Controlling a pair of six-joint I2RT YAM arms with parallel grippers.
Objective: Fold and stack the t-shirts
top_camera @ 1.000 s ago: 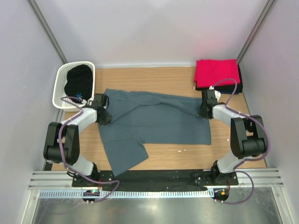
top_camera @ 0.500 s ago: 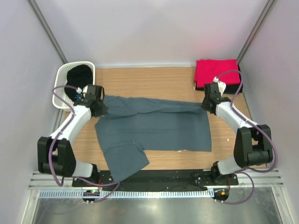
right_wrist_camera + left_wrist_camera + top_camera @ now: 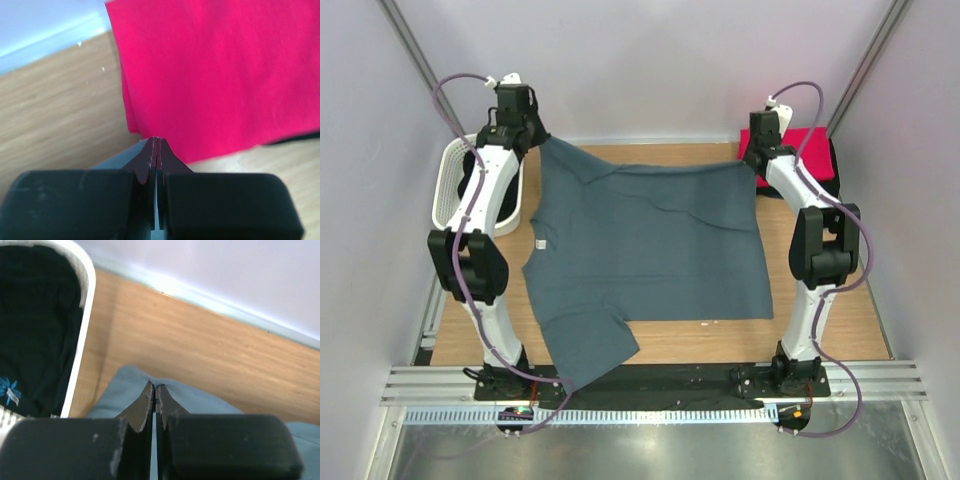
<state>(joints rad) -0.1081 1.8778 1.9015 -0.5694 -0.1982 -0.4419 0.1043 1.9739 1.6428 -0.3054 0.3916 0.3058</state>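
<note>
Left gripper (image 3: 532, 138) is pinched shut on a far corner of the blue-grey shirt (image 3: 650, 240), held up at the far left of the table (image 3: 820, 310), beside the basket (image 3: 445, 195). Right gripper (image 3: 753, 158) is clamped on the other far corner, held up just in front of the folded red shirt (image 3: 810, 150).

Between them the shirt's far edge hangs stretched. The cloth slopes down toward the arm bases, its near half lies on the wood, and one sleeve reaches the near edge on the left.

Each grip looks like a thin pinch at the fingertips, so pulling the corners further apart could likely slip one free and drop the shirt crooked. Drifting right could snag the red shirt and spoil its fold. Drifting left could catch the basket rim, or the black shirt (image 3: 35, 330) inside it.
</note>
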